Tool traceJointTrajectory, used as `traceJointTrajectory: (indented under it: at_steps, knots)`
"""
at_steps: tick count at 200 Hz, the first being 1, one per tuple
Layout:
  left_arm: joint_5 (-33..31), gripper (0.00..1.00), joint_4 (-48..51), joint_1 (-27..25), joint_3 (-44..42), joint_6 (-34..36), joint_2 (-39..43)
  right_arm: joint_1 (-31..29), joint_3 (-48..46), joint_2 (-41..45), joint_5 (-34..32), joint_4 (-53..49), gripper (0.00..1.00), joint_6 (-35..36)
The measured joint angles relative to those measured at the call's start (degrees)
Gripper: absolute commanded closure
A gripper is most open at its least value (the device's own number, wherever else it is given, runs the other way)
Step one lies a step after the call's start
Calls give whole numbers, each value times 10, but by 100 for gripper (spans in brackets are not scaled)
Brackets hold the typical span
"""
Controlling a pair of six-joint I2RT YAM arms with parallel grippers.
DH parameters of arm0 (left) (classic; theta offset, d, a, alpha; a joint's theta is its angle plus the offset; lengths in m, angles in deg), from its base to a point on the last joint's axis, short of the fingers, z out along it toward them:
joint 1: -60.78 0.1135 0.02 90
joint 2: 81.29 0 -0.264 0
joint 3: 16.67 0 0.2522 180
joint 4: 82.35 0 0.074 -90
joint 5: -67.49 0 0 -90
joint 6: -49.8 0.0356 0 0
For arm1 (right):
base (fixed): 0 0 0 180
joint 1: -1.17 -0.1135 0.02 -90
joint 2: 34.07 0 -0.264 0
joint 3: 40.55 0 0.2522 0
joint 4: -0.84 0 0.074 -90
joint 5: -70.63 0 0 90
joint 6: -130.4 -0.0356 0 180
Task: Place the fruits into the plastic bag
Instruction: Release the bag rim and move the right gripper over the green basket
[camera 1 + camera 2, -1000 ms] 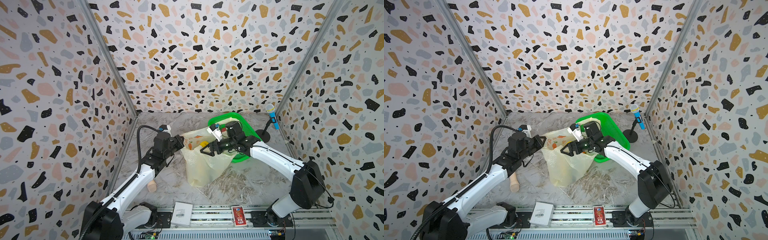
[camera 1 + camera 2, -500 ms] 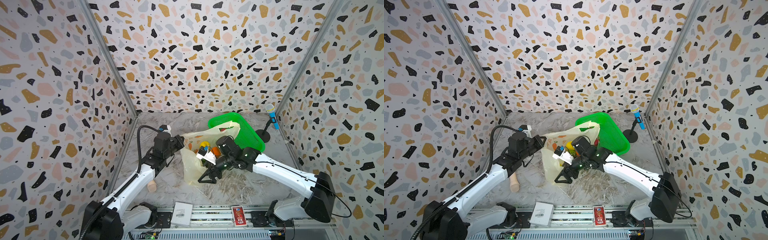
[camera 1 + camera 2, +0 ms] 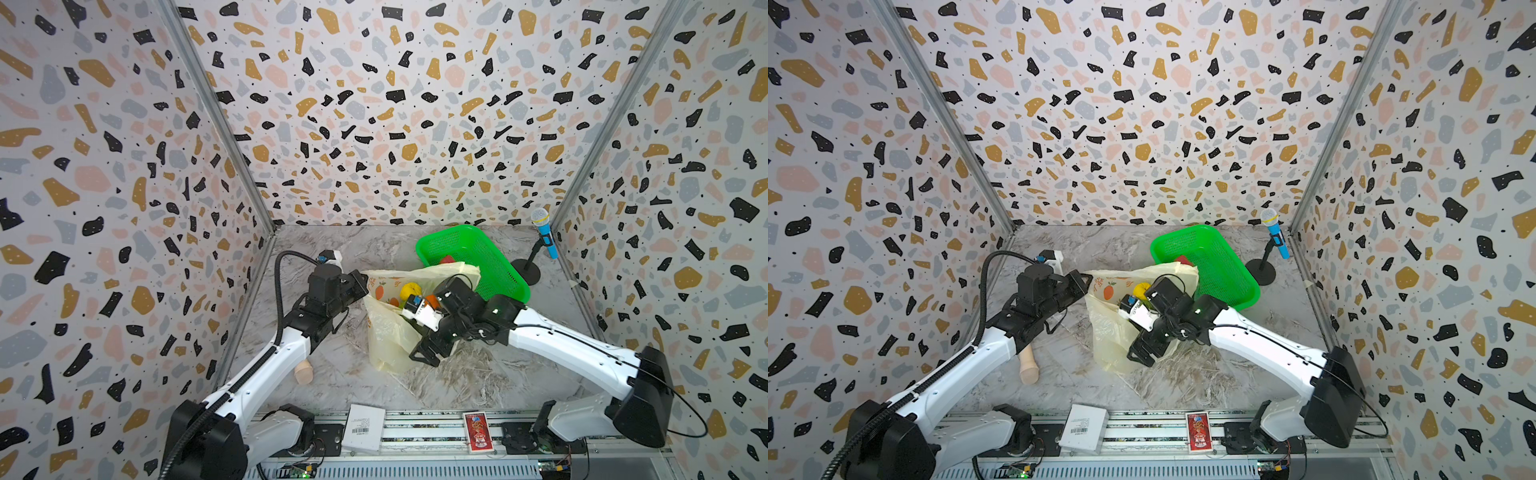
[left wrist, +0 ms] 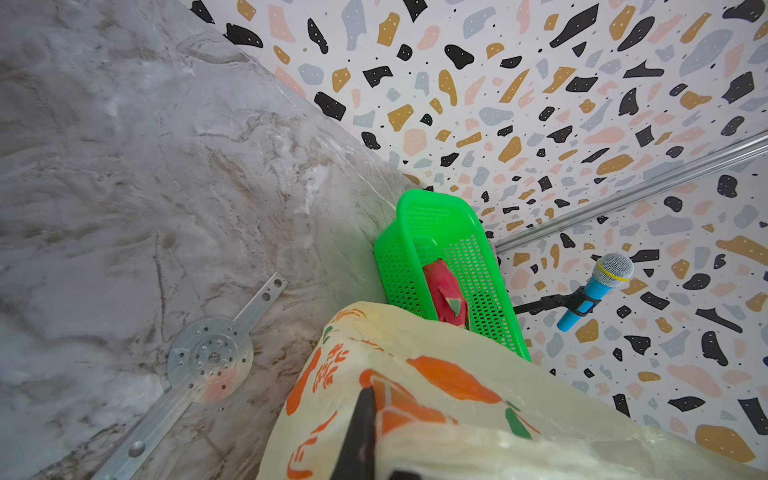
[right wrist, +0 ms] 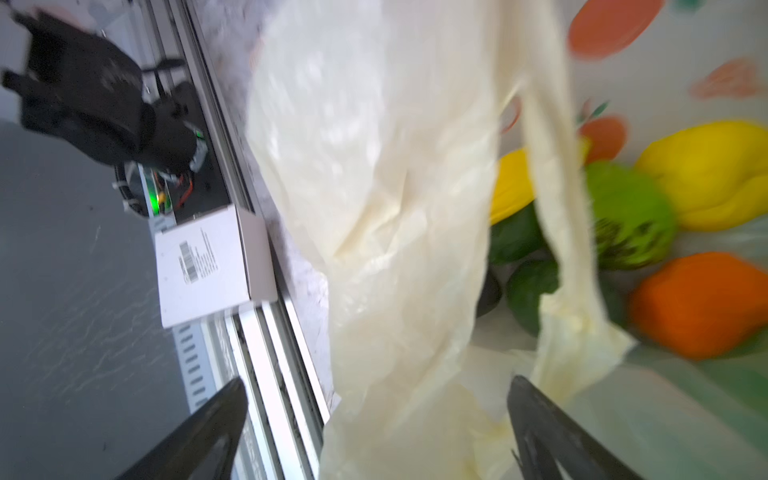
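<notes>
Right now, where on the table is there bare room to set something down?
Bare tabletop runs along the back wall, left of the basket, and in front, between the bag, the wooden peg and the rail. The middle is crowded: bag, basket, left gripper, right gripper.

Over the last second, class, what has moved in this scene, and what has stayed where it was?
The right gripper swung away from the mouth of the plastic bag, next to the green basket, and came down at the bag's near side, jaws wide open. The left gripper stayed shut on the bag's rim. The bag sagged toward the front; the basket and the red fruit in the basket kept their places.
</notes>
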Motion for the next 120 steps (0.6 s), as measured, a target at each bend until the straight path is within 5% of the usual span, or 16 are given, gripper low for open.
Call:
traceJointTrajectory:
  at_steps: [68,120]
  knots:
    - [0,100,0,-2,0,0,0,29,84,100,-28,104,0,-26]
    - [0,100,0,-2,0,0,-4,336,93,156,-3,280,0,-189]
